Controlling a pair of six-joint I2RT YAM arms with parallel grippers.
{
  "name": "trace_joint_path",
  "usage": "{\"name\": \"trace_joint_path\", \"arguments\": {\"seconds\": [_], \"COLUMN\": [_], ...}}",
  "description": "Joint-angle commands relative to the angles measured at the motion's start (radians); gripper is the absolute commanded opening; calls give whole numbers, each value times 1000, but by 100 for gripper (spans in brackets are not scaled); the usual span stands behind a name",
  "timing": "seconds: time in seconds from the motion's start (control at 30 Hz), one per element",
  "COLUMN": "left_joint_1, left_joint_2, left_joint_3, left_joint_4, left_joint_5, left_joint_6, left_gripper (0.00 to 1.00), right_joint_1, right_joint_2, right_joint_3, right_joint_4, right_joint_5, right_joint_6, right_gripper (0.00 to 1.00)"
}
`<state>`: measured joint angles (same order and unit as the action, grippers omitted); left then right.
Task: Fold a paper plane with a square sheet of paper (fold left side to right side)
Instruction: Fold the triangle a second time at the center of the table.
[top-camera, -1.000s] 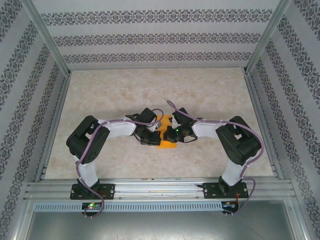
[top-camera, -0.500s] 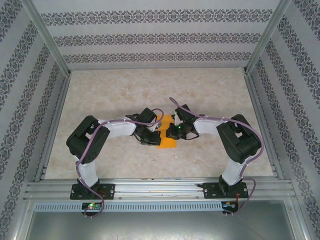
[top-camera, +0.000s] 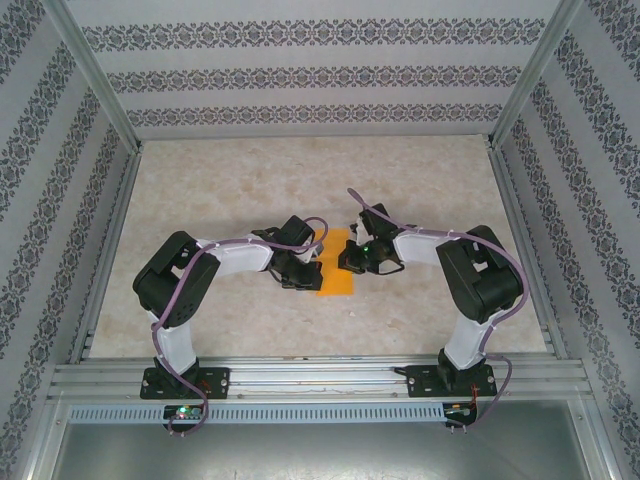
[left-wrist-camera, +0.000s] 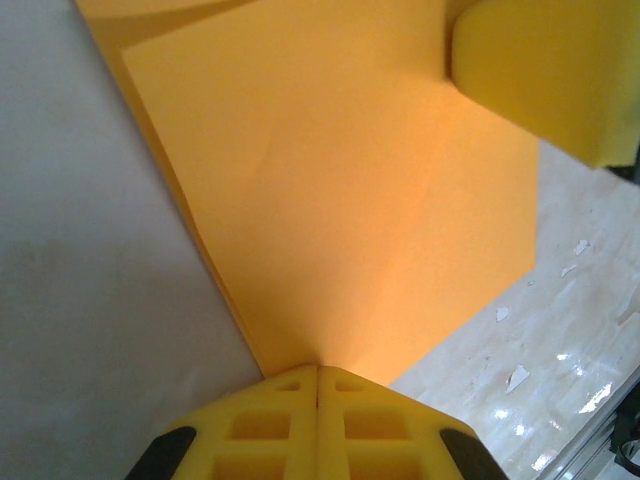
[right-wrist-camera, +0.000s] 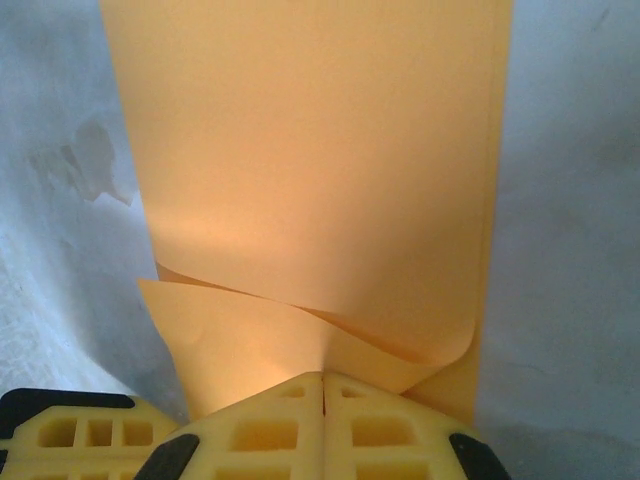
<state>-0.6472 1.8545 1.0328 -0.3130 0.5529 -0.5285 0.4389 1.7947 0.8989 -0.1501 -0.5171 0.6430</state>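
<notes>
The square sheet of paper (top-camera: 337, 276) is bright orange and lies as a narrow folded strip on the table between my two grippers. My left gripper (top-camera: 308, 268) sits at its left edge. In the left wrist view the left gripper (left-wrist-camera: 318, 372) is shut, and the paper (left-wrist-camera: 340, 200) narrows into the closed tips. My right gripper (top-camera: 346, 262) is at the strip's right side. In the right wrist view the right gripper (right-wrist-camera: 322, 378) is shut where two layers of the paper (right-wrist-camera: 310, 150) meet, and the upper layer curls up loosely. A yellow finger of the right gripper (left-wrist-camera: 545, 70) rests on the paper.
The marbled table top (top-camera: 300, 180) stretches behind the paper. Aluminium rails (top-camera: 300, 378) and patterned walls (top-camera: 300, 80) close in the workspace. A yellow finger of the left gripper (right-wrist-camera: 70, 435) shows beside the right one.
My right gripper has moved right and slightly back, so more of the orange strip shows. The left arm has stayed still.
</notes>
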Motion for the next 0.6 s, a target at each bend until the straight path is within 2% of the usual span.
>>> {"name": "trace_joint_path", "arguments": {"seconds": [0.0,0.57], "left_joint_1": [-11,-11], "left_joint_2": [60,59], "left_joint_3": [-35,-36], "left_joint_4": [-104,-104], "left_joint_5": [-94,-93], "left_joint_6": [18,18], "left_gripper": [0,0], "right_joint_1": [-45,-148], "right_joint_2": [30,52], "right_joint_3": [18,44], "right_joint_4": [-25,-47], "right_joint_5": [98,81], "right_joint_6": [-37,-87], "right_gripper": [0,0]}}
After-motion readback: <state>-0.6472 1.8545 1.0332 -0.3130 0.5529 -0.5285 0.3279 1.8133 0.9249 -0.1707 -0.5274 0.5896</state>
